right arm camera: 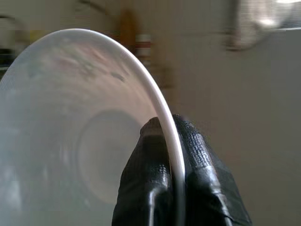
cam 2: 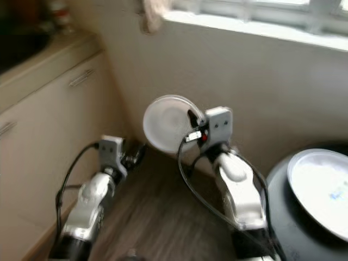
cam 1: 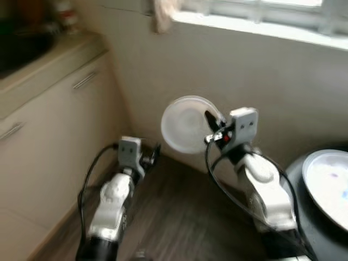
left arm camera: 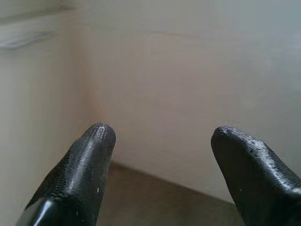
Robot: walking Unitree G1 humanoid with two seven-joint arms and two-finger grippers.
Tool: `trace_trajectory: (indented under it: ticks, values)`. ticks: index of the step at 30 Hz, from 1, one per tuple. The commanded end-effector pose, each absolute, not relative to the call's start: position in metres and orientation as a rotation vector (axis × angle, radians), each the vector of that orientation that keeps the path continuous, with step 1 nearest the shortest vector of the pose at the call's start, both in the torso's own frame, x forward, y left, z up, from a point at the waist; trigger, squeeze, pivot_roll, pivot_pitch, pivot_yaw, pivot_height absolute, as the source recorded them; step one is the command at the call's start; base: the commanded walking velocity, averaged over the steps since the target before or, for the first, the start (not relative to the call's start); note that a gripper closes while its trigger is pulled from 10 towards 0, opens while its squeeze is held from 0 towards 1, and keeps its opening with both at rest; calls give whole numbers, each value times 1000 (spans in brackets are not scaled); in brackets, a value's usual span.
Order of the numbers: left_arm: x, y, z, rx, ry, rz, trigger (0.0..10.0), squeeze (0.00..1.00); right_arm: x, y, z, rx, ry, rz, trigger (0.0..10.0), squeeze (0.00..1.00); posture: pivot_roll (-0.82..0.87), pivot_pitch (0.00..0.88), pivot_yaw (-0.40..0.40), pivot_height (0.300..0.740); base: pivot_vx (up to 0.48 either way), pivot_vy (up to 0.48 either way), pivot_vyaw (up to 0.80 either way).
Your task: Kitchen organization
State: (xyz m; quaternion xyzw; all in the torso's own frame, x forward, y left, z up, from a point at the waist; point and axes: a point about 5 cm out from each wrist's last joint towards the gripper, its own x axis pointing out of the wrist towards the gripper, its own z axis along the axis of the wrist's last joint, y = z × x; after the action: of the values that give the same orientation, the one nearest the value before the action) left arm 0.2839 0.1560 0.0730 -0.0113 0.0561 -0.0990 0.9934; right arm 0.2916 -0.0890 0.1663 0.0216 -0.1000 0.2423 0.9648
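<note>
A round white plate (cam 1: 186,124) stands on edge in the air in front of the wall under the window. My right gripper (cam 1: 211,123) is shut on its rim, with one black finger on each side of the plate (right arm camera: 89,141) in the right wrist view. My left gripper (cam 1: 152,154) hangs lower, near the floor beside the cabinet, open with nothing between its fingertips (left arm camera: 89,155). A second white plate (cam 1: 329,185) lies on a dark round surface at the far right.
Cream cabinets with drawer handles (cam 1: 84,80) and a countertop (cam 1: 49,57) run along the left. A cloth (cam 1: 163,13) hangs from the window sill. Dark wood floor (cam 1: 174,217) lies below. The wall stands close ahead.
</note>
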Motion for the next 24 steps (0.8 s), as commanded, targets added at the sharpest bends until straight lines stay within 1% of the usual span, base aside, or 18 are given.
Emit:
trace_trajectory:
  ticks: [1, 12, 24]
  values:
    - [283, 146, 74, -33, 106, -219, 10000, 0, 292, -99, 168, 4, -217, 459, 0, 0, -79, 29, 28, 740, 0, 0, 800]
    - [283, 149, 79, 12, 76, -206, 10000, 0, 292, -103, 159, -106, -210, 439, 0, 0, -72, 32, 31, 740, 0, 0, 800]
    - [282, 149, 79, 15, 69, -202, 10000, 0, 297, -105, 161, -136, -238, 398, 0, 0, -73, 24, 31, 740, 0, 0, 800]
